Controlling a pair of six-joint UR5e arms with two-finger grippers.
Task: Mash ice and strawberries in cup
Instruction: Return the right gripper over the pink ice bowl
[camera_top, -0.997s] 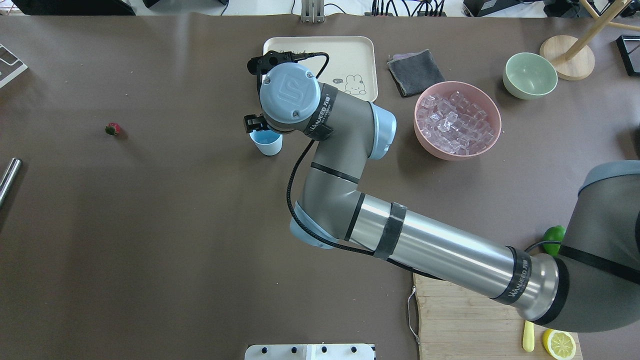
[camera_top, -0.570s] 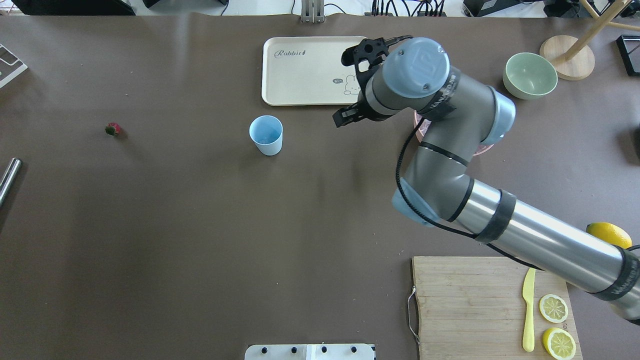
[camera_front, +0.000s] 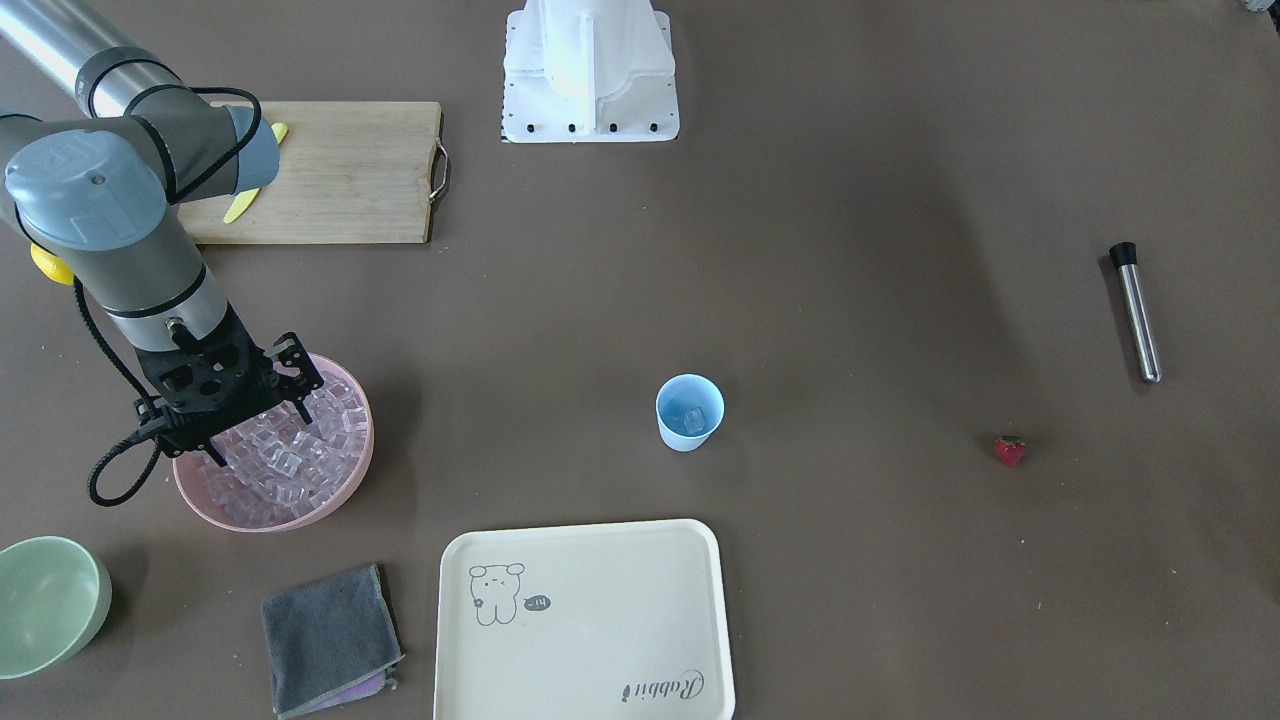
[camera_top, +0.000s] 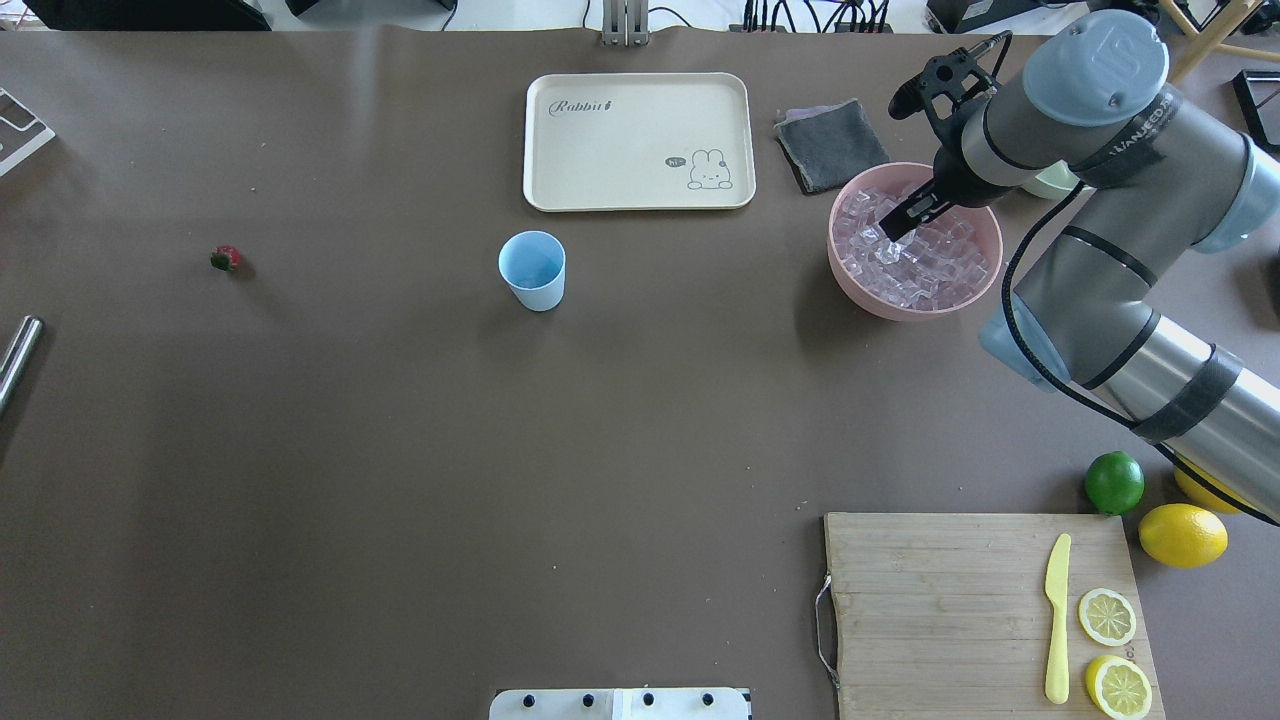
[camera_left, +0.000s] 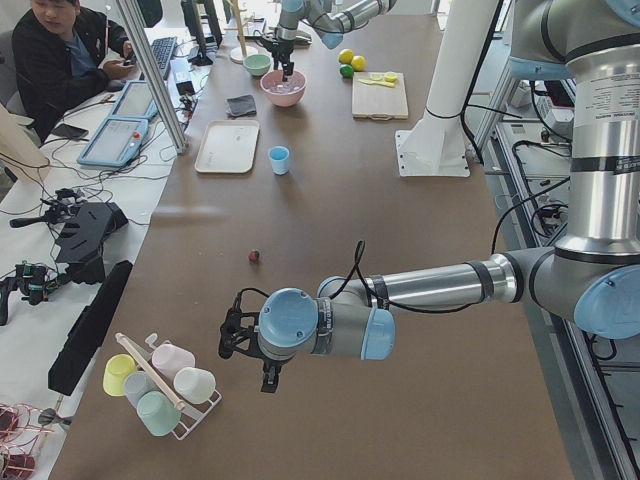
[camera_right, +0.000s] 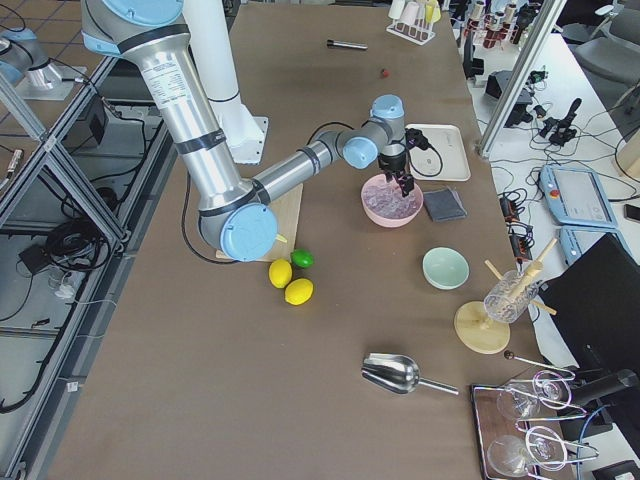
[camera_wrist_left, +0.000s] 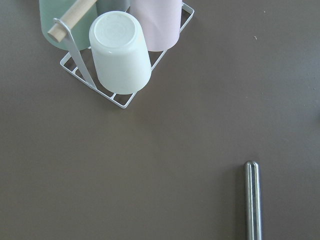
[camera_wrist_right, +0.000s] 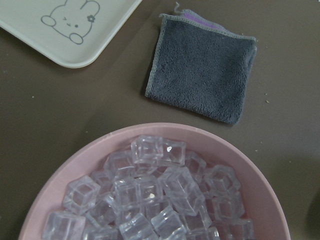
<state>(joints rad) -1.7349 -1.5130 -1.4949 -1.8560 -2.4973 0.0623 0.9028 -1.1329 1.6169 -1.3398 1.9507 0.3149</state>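
The light blue cup stands upright mid-table; the front-facing view shows one ice cube inside it. The strawberry lies alone far to the left. Many ice cubes fill the pink bowl. My right gripper hangs with its fingertips just over the ice at the bowl's left part, and looks open and empty in the front-facing view. The right wrist view shows the ice close below. My left gripper shows only in the exterior left view, and it is open and empty.
A cream tray and a grey cloth lie behind the cup and bowl. A steel muddler lies at the far left end, near a cup rack. A cutting board with knife, lemons and lime is front right.
My right arm swung from over the blue cup to the right and now holds its gripper over the ice in the pink bowl. Cup and strawberry have not moved.
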